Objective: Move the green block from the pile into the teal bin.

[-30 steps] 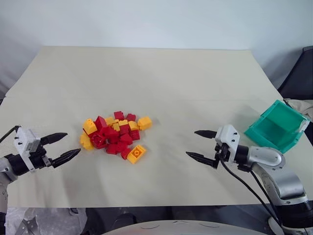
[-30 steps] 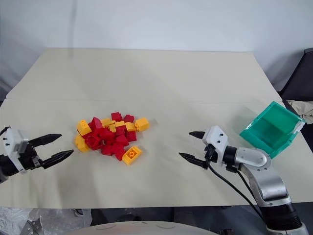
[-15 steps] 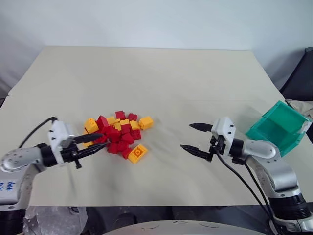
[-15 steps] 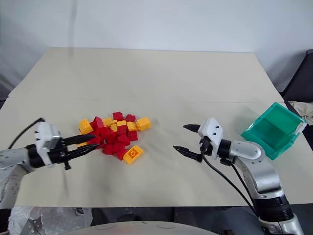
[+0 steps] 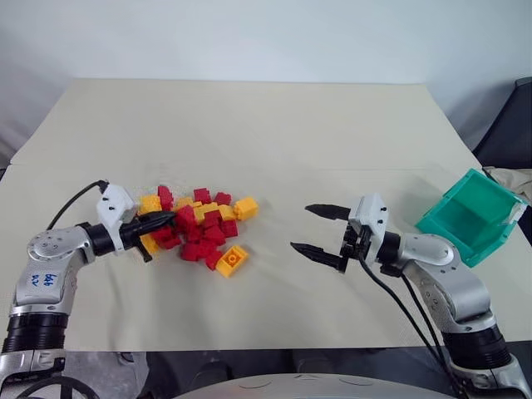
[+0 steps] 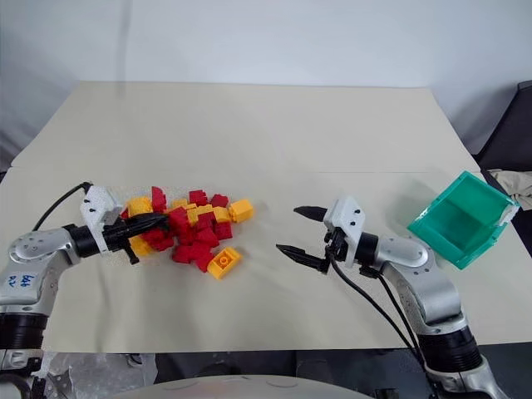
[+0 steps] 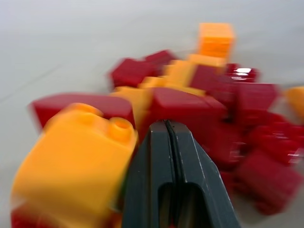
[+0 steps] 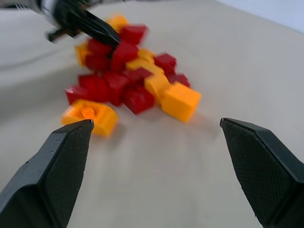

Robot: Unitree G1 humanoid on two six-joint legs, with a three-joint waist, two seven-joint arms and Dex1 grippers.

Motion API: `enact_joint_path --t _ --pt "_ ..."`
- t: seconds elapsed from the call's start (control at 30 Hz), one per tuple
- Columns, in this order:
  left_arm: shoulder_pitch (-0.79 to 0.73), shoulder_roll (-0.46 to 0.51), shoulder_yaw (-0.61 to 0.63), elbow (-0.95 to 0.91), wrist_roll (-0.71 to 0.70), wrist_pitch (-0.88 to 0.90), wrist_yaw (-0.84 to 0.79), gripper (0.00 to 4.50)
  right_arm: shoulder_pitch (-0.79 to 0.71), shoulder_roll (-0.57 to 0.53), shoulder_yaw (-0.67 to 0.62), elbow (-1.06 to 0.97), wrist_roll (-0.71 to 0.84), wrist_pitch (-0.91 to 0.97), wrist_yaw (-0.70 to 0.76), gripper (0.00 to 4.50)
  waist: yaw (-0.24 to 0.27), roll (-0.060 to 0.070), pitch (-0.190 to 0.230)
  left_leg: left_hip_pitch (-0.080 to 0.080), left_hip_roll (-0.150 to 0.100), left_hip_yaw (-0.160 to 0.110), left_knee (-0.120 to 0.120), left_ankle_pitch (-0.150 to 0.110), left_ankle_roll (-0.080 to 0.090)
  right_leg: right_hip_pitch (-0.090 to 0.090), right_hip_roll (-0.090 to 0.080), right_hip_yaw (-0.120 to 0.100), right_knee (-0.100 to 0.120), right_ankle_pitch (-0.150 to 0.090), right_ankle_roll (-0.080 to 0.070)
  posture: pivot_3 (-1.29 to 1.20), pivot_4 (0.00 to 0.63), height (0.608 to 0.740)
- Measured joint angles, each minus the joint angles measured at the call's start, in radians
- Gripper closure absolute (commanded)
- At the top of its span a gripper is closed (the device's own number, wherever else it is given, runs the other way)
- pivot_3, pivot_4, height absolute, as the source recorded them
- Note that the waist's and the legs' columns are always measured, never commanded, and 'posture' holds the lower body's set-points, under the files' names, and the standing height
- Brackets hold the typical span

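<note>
Since no green block is visible anywhere, it's probably buried in the pile (image 5: 196,226), so basically everything's left. Left gripper (image 5: 169,219), fingers pressed together empty, pokes into the pile's near-left edge. Right gripper (image 5: 316,230) hangs wide open between pile and teal bin (image 5: 470,214).

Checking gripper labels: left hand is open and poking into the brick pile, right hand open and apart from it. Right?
Not quite. The left hand is shut, its fingers pressed together with nothing between them; the left wrist view shows this. It is poking into the pile. The right hand is open and apart from the pile, as you said.
</note>
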Motion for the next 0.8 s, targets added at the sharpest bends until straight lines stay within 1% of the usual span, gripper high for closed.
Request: enact_joint_path --t 0.17,0.37,0.5,0.6,0.67,0.73,0.8 --pt "0.002 0.036 0.05 0.073 0.023 -0.032 0.044 4.48 -0.036 0.0 0.016 0.013 0.009 0.0 0.024 0.0 -0.004 0.001 0.001 0.001 0.0 0.0 0.0 0.0 0.0 0.0 0.0 0.0 0.0 0.0 -0.001 0.0 0.15 0.74" --pt "0.05 0.046 0.125 0.062 0.006 -0.001 0.062 4.48 -0.074 0.004 0.022 0.049 0.008 -0.004 0.038 0.0 -0.002 0.001 0.001 0.0 0.0 0.0 0.001 0.0 0.0 0.0 -0.001 0.0 0.001 0.0 -0.001 0.0 0.15 0.74" --pt "0.12 0.051 0.197 0.013 -0.031 0.068 0.091 4.48 -0.079 0.007 0.024 0.068 0.007 -0.005 0.043 0.0 -0.002 0.001 0.001 -0.003 0.001 -0.001 0.001 0.0 0.0 -0.002 -0.002 -0.001 0.002 0.0 -0.001 0.0 0.15 0.74" --pt "0.212 0.051 0.262 -0.077 -0.052 0.163 0.147 3.91 -0.085 0.01 0.027 0.07 0.007 -0.017 0.047 0.0 -0.003 0.001 0.001 -0.004 0.001 -0.003 0.001 -0.001 0.0 -0.004 -0.004 0.0 0.002 0.0 0.0 0.0 0.15 0.74" --pt "0.273 0.048 0.306 -0.122 -0.059 0.211 0.183 3.31 -0.086 0.01 0.027 0.071 0.007 -0.023 0.049 0.0 -0.003 0.001 0.001 -0.006 0.001 -0.003 0.001 -0.001 0.0 -0.006 -0.004 0.0 0.002 0.0 0.0 0.0 0.15 0.74" --pt "0.299 0.038 0.339 -0.143 -0.071 0.235 0.198 2.74 -0.086 0.01 0.027 0.073 0.007 -0.023 0.05 0.0 -0.002 0.001 0.001 -0.01 0.002 -0.003 0.003 -0.001 0.0 -0.011 -0.004 0.0 0.002 0.0 0.0 0.0 0.15 0.74" --pt "0.356 0.032 0.383 -0.177 -0.098 0.268 0.199 2.03 -0.089 0.012 0.031 0.079 0.007 -0.023 0.054 0.0 -0.002 0.001 0.001 -0.012 0.001 -0.003 0.003 -0.001 0.0 -0.013 -0.004 0.0 0.002 0.0 0.0 0.0 0.15 0.74"
